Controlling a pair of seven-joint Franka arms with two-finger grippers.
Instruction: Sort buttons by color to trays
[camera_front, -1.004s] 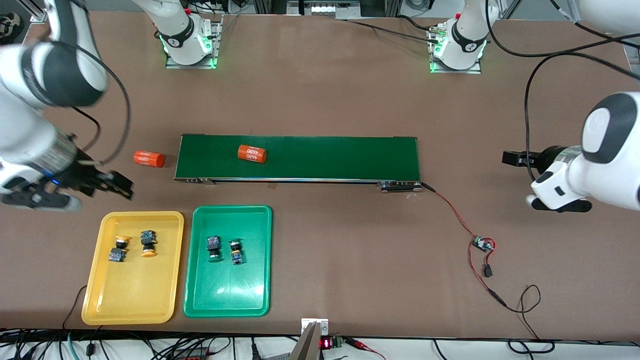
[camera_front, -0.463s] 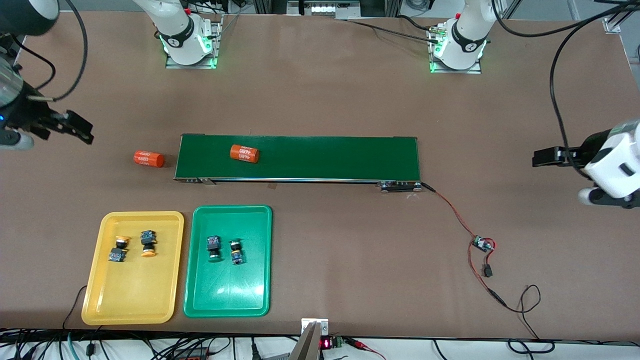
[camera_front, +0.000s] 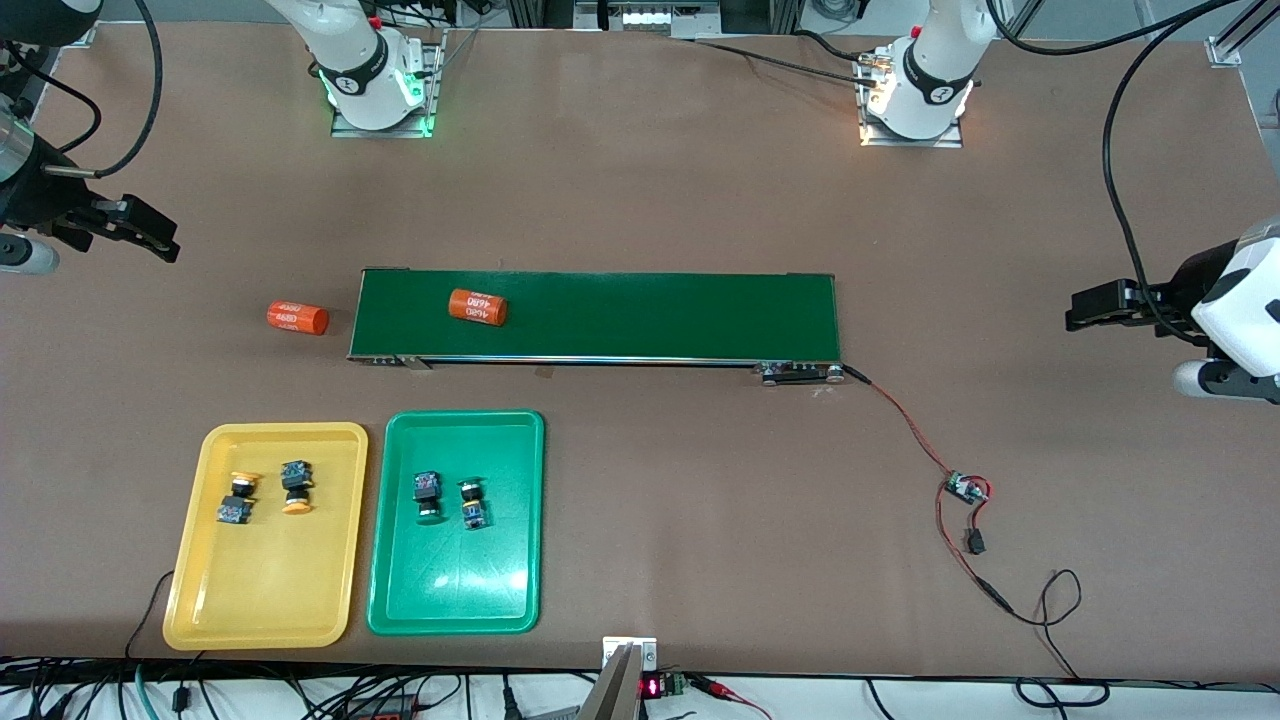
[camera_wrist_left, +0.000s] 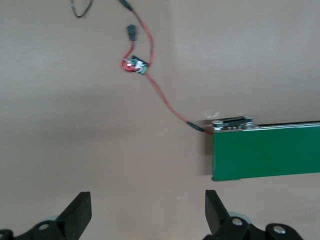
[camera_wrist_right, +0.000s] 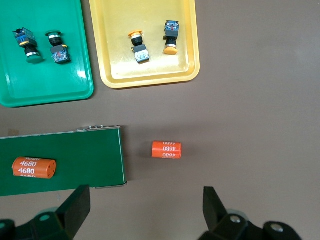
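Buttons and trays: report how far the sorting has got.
Done: both yellow-capped buttons lie in the yellow tray, and both green-capped buttons lie in the green tray. In hand: nothing; the left gripper is open over bare table at its end, and the right gripper is open over bare table at its end. Left: no button shows outside a tray, so the sorting looks complete.

conveyor belt (camera_front: 595, 315): between both jaws, cylinder (camera_front: 477, 306) on it
second cylinder (camera_front: 298, 318): on worktop (camera_front: 650, 200), near right jaws
buttons (camera_front: 265, 490): two per tray (camera_front: 265, 535)
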